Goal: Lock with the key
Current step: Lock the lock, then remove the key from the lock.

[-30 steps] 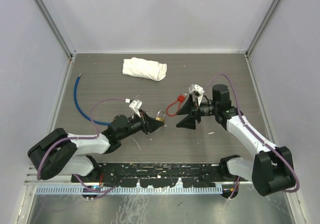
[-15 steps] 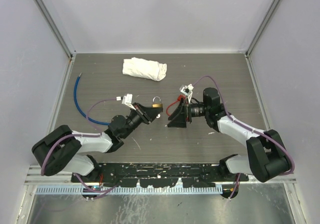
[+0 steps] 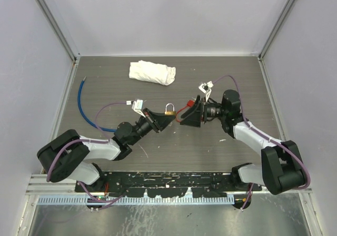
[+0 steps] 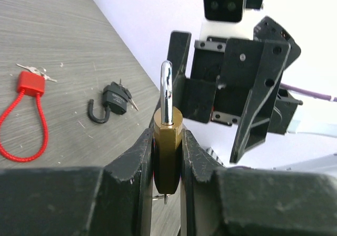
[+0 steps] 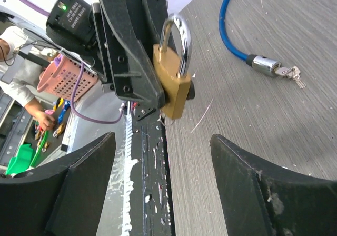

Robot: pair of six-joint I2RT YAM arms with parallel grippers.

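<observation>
L pincer grips padlock; R pincer spread.

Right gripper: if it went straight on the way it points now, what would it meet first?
Most likely the brass padlock, clamped upright in the left gripper; it sits centred between the fingers of the open right gripper in the right wrist view. Depth is unclear.

Top cam looks down on whole table, wrist cams face each other close-up, both w/ padlock
</observation>
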